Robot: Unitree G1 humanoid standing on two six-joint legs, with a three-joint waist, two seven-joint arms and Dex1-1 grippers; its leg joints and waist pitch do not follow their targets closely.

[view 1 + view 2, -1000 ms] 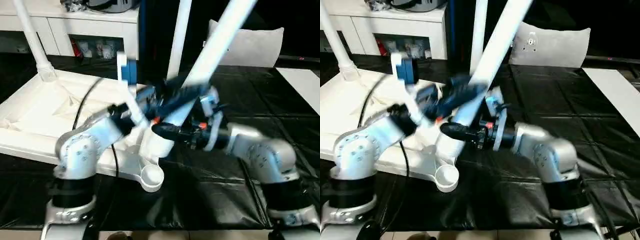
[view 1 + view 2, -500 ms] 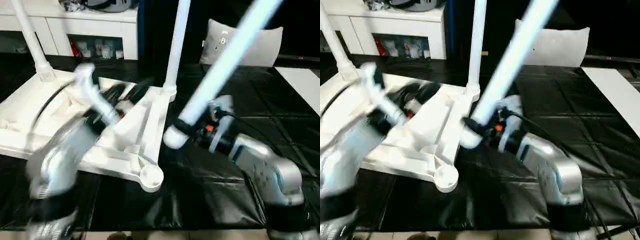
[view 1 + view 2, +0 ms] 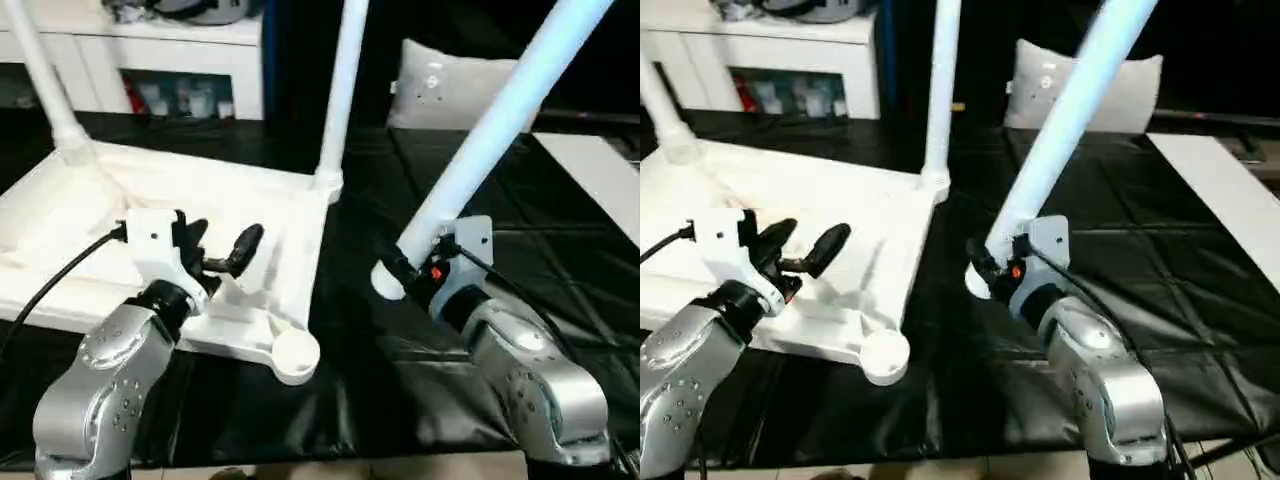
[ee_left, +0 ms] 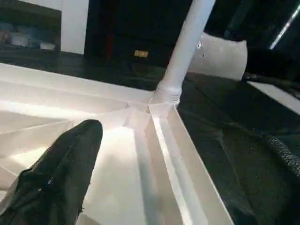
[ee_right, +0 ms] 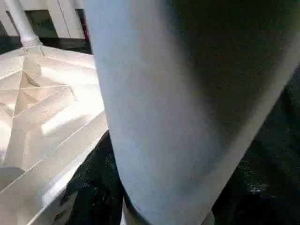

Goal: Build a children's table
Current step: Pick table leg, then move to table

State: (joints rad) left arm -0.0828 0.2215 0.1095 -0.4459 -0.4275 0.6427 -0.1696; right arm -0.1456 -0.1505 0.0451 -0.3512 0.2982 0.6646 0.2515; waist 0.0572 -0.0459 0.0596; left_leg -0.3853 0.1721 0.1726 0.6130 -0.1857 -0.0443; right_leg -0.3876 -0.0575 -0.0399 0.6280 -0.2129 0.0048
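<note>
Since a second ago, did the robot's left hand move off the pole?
Yes. The left gripper has let go of the tilted leg and swung left, now open over the table top, away from the empty corner socket.

My left pincer point(image 3: 222, 243) has let go of the leg point(image 3: 490, 130) and drawn back; it now hangs spread over the upturned table top point(image 3: 230, 195). My right pincer point(image 3: 405, 272) alone has carried the leg's thick end rightward, off the corner socket point(image 3: 294, 352).
</note>
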